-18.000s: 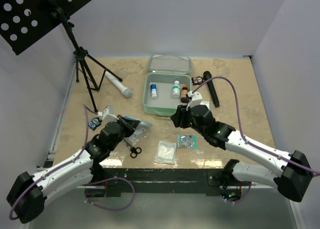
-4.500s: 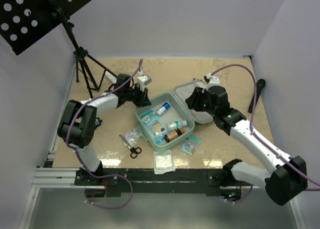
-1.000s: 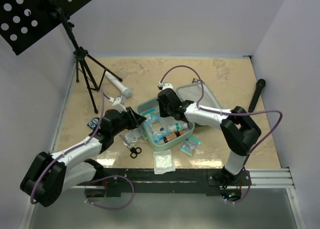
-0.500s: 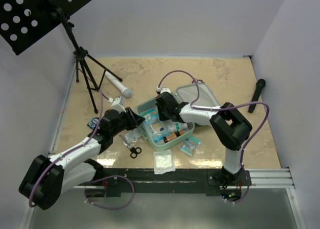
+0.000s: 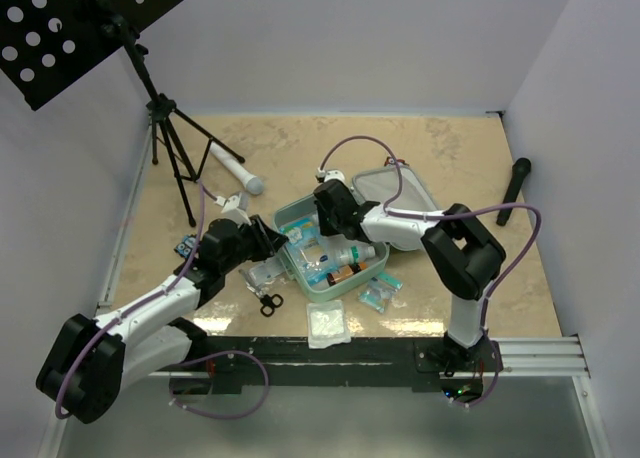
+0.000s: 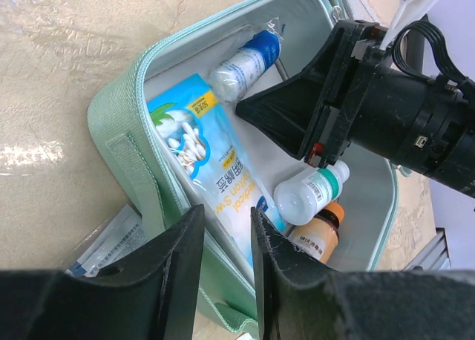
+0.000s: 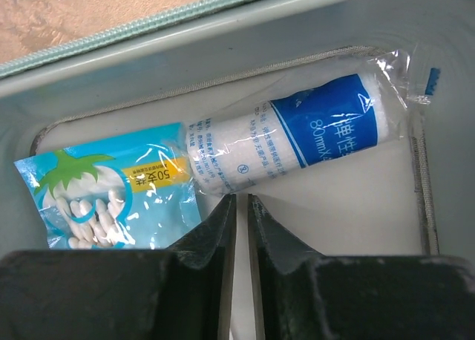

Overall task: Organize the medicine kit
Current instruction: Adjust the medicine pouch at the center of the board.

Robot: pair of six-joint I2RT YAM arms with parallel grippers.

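The mint-green medicine kit (image 5: 400,216) lies open mid-table, its lid flat to the right. Its tray holds a blue cotton-swab packet (image 6: 200,147), a wrapped gauze roll (image 7: 297,143), a white bottle (image 6: 312,191) and an amber bottle (image 6: 319,236). My left gripper (image 6: 226,229) straddles the tray's near-left wall (image 6: 126,147), one finger outside and one inside, jaws partly open. My right gripper (image 7: 241,203) reaches down into the tray, its tips just short of the gauze roll, jaws almost together with nothing between them.
Black scissors (image 5: 268,301) and a clear packet (image 5: 262,275) lie left of the kit. A white pad (image 5: 328,323) and a teal packet (image 5: 378,293) lie in front. A white-and-grey cylinder (image 5: 235,168), a tripod (image 5: 165,128) and a black stick (image 5: 515,190) stand farther off.
Over the last second the right arm's elbow swung and its gripper shifted slightly inside the tray. The left arm has held still at the wall. The kit has not moved.
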